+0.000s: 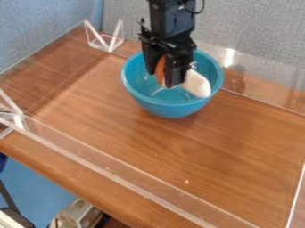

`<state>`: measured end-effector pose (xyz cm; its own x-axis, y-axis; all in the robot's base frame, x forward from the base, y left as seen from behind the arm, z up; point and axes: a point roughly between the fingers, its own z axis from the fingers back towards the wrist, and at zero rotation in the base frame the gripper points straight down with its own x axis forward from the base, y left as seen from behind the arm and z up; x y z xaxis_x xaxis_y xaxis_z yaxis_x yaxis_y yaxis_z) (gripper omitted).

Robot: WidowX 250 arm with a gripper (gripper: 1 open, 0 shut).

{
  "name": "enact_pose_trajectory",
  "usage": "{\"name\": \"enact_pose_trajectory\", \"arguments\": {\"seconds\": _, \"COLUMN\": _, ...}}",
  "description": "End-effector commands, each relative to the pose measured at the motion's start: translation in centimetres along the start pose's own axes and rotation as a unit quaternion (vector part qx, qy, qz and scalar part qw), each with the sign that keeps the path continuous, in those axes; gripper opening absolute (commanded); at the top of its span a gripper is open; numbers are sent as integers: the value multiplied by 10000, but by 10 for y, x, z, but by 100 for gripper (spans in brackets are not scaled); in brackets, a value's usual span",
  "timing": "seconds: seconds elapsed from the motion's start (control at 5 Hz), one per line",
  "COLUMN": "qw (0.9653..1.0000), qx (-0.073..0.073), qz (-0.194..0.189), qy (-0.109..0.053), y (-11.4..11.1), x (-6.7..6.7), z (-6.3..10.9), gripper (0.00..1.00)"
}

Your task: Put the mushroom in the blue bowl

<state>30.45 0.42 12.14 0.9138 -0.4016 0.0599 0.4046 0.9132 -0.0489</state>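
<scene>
The blue bowl [158,100] stands at the back middle of the wooden table. My black gripper [168,74] hangs straight down over the bowl, shut on the mushroom [194,84]. The mushroom's cream stem sticks out to the right of the fingers, its orange cap shows between them. The mushroom hangs above the bowl's inside, near its right rim.
A clear acrylic wall [71,151] runs around the brown table [179,151]. Two clear triangular brackets [105,37] stand at the back left corner, another bracket [10,114] at the left edge.
</scene>
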Motion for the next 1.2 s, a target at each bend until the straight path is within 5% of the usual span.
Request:
{"name": "enact_pose_trajectory", "arguments": {"seconds": 0.0, "qw": 9996, "qx": 155, "qz": -40, "qy": -248, "y": 9, "x": 11, "z": 15, "gripper": 0}}
{"name": "enact_pose_trajectory", "arguments": {"seconds": 1.0, "qw": 9991, "qx": 127, "qz": -397, "qy": -86, "y": 24, "x": 31, "z": -7, "gripper": 0}}
